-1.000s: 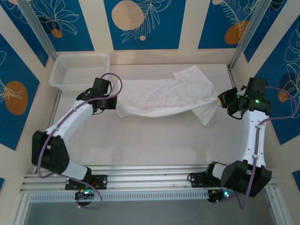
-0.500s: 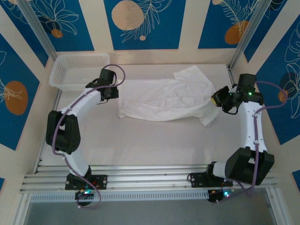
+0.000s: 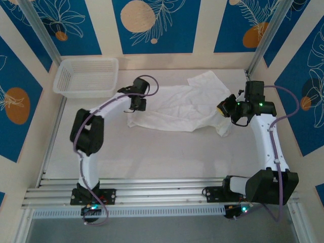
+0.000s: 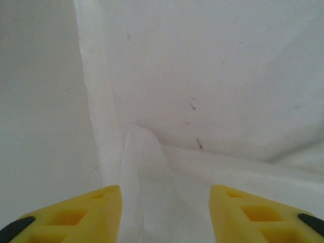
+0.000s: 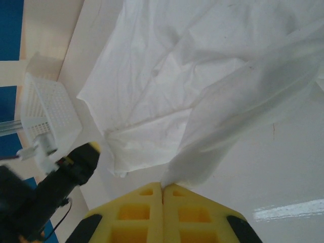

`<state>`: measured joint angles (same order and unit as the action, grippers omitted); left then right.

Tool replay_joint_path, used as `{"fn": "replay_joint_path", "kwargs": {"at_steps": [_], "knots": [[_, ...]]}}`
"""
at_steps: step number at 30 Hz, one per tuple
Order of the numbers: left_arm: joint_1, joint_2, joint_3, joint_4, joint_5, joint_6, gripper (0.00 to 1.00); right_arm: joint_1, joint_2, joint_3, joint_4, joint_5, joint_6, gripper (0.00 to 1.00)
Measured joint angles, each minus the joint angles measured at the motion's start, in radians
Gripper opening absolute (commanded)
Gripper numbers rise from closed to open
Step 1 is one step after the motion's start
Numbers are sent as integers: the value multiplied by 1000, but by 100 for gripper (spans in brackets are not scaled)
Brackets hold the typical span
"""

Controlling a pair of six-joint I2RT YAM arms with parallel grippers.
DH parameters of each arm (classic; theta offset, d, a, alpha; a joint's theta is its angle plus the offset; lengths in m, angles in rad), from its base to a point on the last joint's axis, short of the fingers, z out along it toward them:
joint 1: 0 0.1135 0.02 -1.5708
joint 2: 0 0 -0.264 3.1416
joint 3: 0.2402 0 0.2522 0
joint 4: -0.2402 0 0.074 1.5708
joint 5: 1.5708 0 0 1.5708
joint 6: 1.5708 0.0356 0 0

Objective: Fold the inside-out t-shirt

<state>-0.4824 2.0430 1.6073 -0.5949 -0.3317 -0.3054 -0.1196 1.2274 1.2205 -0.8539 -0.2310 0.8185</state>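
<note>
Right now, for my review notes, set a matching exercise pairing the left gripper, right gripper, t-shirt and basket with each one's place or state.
Things:
1. left gripper
2. right gripper
3. t-shirt
4. basket

Place or state:
A. far left corner of the table
B. shut, pinching cloth
C. open above cloth
D. lying wrinkled across the far middle

Pairs: 1-C, 2-B, 3-D, 4-A
</note>
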Motion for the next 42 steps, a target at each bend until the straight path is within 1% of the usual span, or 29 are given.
{"fn": "replay_joint_path", "kwargs": {"at_steps": [2, 4, 7, 11, 14, 17, 18, 22, 24, 26, 28, 31, 34, 37, 42], "knots": [[3, 49, 27, -11, -30, 20, 50, 0, -6, 0, -2, 5, 0, 0], [9, 83, 46, -29, -44, 39, 47, 0, -10, 0, -3, 10, 1, 0], [22, 104, 61, -50, -43, 57, 36, 0, -9, 0, -4, 17, 8, 0], [60, 94, 48, -49, -34, 70, 20, 0, -10, 0, -6, 26, 19, 0], [101, 78, 21, -48, -17, 65, 11, -2, -10, 0, -13, 42, 23, 0], [146, 46, -19, -36, 7, 51, 2, -22, -14, 0, -21, 43, 29, 0], [159, 31, -36, -31, 19, 47, 0, -32, -18, 0, -23, 44, 31, 0], [191, -26, -89, -1, 80, 34, 0, -55, -41, 0, -24, 44, 37, 0], [193, -59, -114, 24, 131, 18, 0, -57, -50, 0, -27, 43, 37, 0], [192, -94, -141, 62, 198, -5, 13, -57, -53, 0, -27, 40, 37, 0], [190, -118, -159, 101, 257, -31, 20, -57, -53, 0, -27, 40, 37, 0], [190, -121, -161, 140, 310, -71, 22, -57, -53, 0, -27, 40, 37, 0], [190, -105, -159, 153, 333, -98, 27, -57, -53, 0, -30, 40, 37, 0], [195, -68, -159, 169, 359, -125, 28, -57, -53, 0, -31, 40, 37, 0], [199, -9, -161, 203, 423, -168, 27, -57, -53, 0, -31, 40, 37, 0]]}}
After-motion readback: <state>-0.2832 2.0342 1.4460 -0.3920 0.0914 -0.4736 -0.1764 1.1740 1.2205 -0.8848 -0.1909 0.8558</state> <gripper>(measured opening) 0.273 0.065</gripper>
